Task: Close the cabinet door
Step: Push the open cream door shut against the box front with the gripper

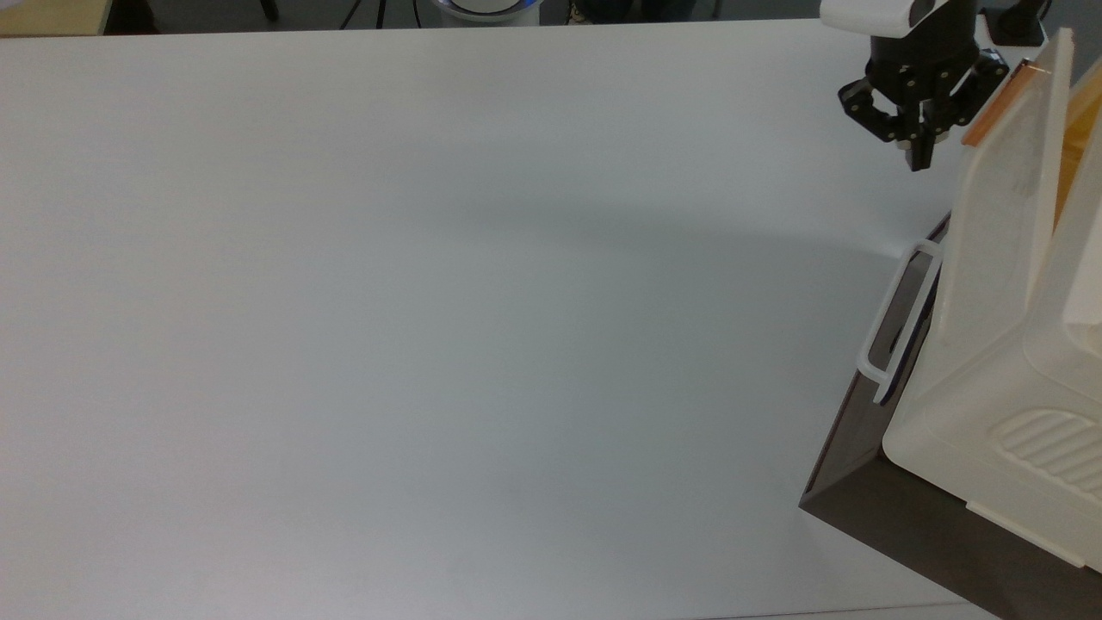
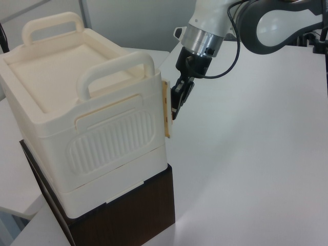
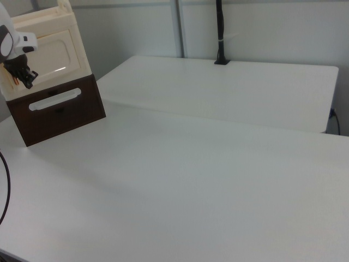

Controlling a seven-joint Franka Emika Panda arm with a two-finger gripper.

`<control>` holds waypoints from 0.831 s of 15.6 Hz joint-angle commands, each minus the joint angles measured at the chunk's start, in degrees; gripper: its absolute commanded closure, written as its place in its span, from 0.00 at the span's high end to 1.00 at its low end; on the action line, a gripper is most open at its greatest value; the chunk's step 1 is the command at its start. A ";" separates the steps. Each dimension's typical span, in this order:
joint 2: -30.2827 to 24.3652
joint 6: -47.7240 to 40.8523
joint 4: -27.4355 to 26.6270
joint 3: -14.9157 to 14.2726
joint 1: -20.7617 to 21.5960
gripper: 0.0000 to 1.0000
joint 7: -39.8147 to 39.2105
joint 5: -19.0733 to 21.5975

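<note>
While the cabinet door (image 1: 999, 224) stands slightly ajar, the narrow, empty fingers (image 1: 921, 151) press beside its orange handle (image 1: 997, 105).

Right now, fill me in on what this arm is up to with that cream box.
The robot's hand is at the handle edge of the cabinet door, pushing it shut on the cream cabinet. The door's orange-brown handle sits right beside the hand. In the left view, the door stands almost flush with the cabinet front, with a narrow gap left, so it is nearly but not fully closed. The cabinet rests on a dark brown drawer unit with a white loop handle.
</note>
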 commanded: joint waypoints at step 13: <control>5.43 9.64 5.82 -1.18 3.27 0.07 7.18 -4.26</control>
